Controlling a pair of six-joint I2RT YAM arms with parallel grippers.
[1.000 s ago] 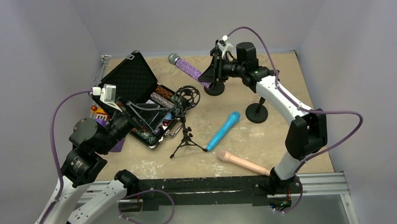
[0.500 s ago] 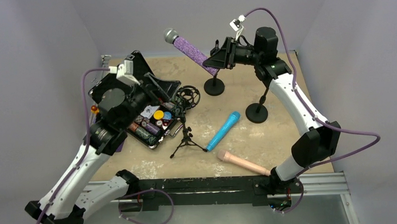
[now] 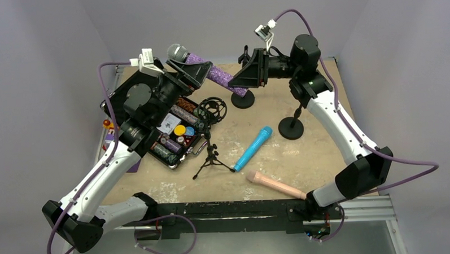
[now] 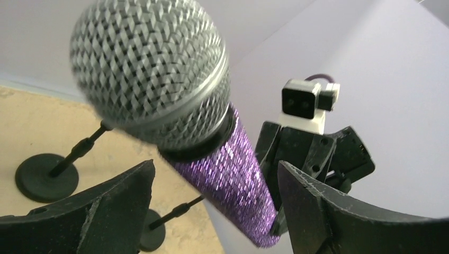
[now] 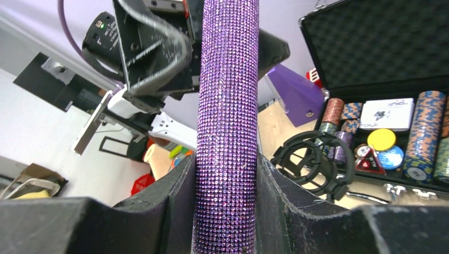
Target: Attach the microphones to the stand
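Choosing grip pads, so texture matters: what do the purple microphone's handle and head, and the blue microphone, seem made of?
Purple microphone handle: likely a glitter or rhinestone wrap; rows of tiny glinting dots. Head: grey woven metal mesh, dull sheen. Blue microphone: probably smooth plastic, even colour; too small to be sure.

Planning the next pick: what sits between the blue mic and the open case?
A black tripod stand with a shock mount on top, seen in the top view.
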